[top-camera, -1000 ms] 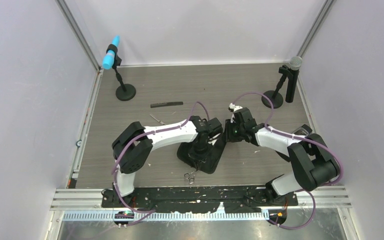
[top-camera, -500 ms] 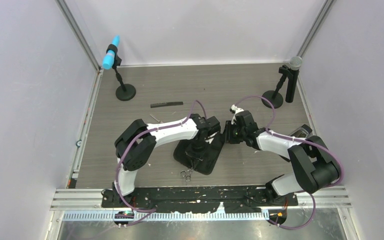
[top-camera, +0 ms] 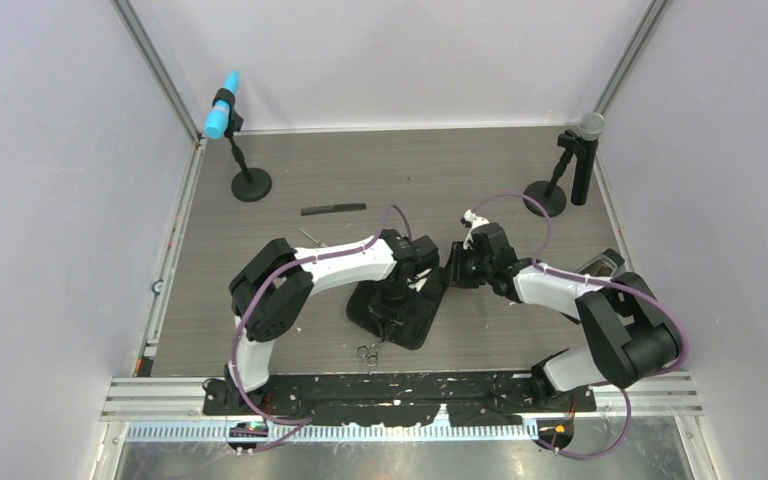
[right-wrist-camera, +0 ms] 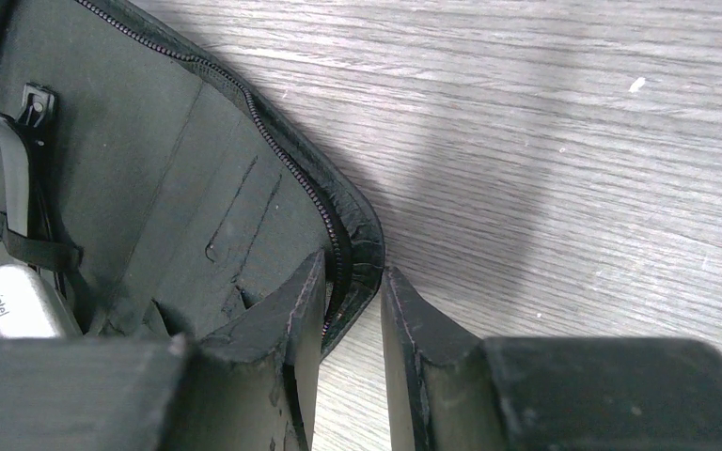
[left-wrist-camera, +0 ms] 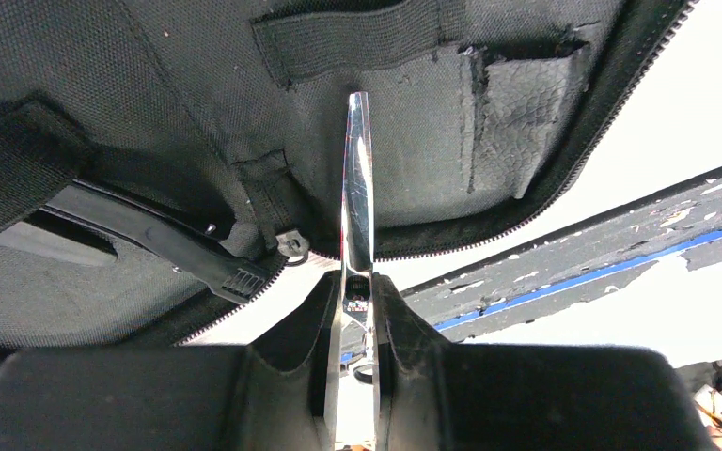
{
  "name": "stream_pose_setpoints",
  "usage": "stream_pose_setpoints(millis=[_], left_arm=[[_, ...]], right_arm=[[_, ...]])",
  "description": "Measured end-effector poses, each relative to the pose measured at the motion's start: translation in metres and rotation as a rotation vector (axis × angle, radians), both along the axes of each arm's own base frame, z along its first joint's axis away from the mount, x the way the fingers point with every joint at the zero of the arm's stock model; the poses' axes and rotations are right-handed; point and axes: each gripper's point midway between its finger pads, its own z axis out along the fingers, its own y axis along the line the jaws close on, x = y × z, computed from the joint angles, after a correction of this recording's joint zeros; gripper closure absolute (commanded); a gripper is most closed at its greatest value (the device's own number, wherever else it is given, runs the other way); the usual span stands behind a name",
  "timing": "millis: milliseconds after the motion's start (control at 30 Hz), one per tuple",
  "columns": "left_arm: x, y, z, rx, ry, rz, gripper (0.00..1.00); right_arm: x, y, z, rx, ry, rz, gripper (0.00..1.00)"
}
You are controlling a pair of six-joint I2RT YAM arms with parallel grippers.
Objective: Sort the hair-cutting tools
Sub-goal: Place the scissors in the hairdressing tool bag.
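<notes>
The open black zip case (top-camera: 422, 326) lies at the middle of the table (top-camera: 260, 300), its lining up. The right gripper (right-wrist-camera: 350, 287) has its two fingers closed either side of the case's zipped rim at the 2 o'clock corner, pinning it. The rim is soft fabric that folds, so I judge it needs this steadying grip while anything is pushed in. The long black comb (top-camera: 333, 210) lies flat on the table at about 11 o'clock from the case, well apart from it. It looks light, thin and slightly bendy, and is probably best pinched across its spine near the middle. The left gripper (left-wrist-camera: 357, 293) is clamped on one pair of silver scissors (left-wrist-camera: 357, 211) at the pivot, blades closed and pointing to 12 o'clock, toward an elastic strap (left-wrist-camera: 357, 38) in the lining. Polished steel is stiff, slick and pointed, so the pivot grip seems right, since it keeps the blades from swinging. The finger rings of these scissors (top-camera: 368, 352) stick out at 7 o'clock from the case, just beside it. One slim black clip (left-wrist-camera: 164, 242) is already tucked under a strap inside. It is small and light, and should be pinched across its width.
</notes>
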Motion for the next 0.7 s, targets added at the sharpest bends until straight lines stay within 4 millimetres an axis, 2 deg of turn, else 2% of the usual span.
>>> stream_pose_setpoints(millis=[233, 467, 600, 700], left_arm=[[0.004, -0.006, -0.001, -0.004, 0.000, 0.001, 1.00], [0.018, -0.017, -0.004, -0.008, -0.024, 0.020, 1.00], [0.034, -0.019, -0.006, 0.007, -0.075, 0.037, 0.96], [0.049, -0.020, -0.007, 0.018, -0.126, 0.054, 0.87]], right_arm=[[-0.002, -0.001, 0.000, 0.003, -0.001, 0.000, 0.69], [-0.007, -0.002, 0.000, 0.003, 0.006, 0.001, 0.69], [-0.010, -0.003, 0.000, 0.003, 0.012, 0.003, 0.69], [-0.013, -0.004, 0.000, 0.003, 0.016, 0.004, 0.69]])
